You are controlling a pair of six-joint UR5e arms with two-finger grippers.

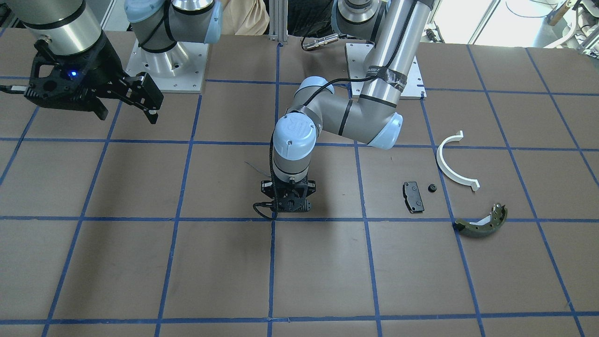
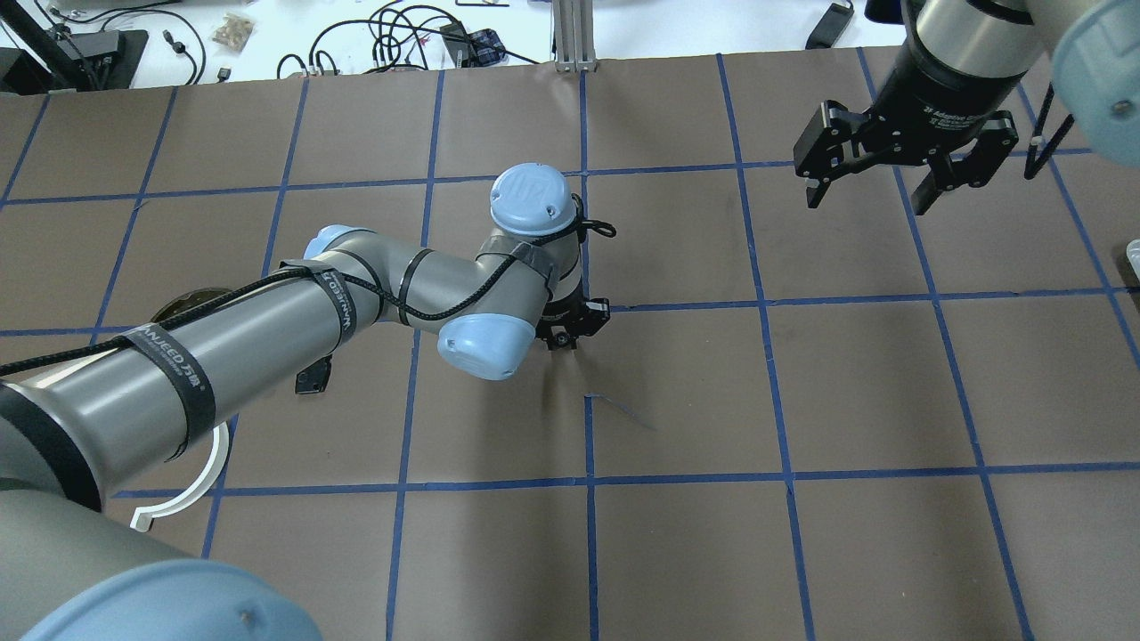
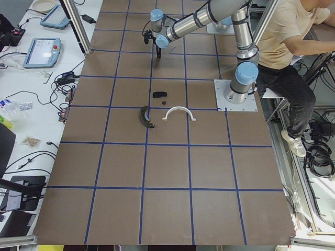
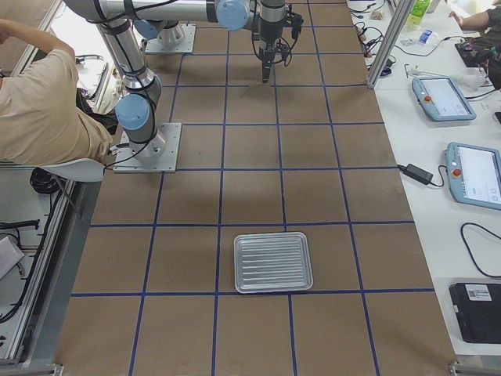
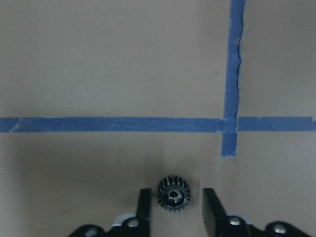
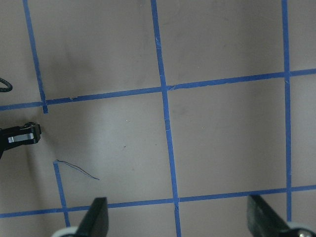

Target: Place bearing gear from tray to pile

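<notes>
A small black bearing gear (image 5: 174,194) lies flat on the brown table near a blue tape crossing. My left gripper (image 5: 175,203) is open, pointing down, with one finger on each side of the gear and a gap on both sides. It stands at the table's middle (image 1: 288,210). The pile lies apart on my left: a black brake pad (image 1: 413,196), a white half-ring (image 1: 451,164) and an olive brake shoe (image 1: 482,223). My right gripper (image 2: 868,191) is open and empty, held high over the table. The metal tray (image 4: 272,262) is empty.
A small black round part (image 1: 431,188) lies beside the brake pad. My left forearm (image 2: 267,356) hides part of the pile from overhead. A person (image 3: 285,57) sits behind the robot bases. Cables and tablets lie past the table's far edge.
</notes>
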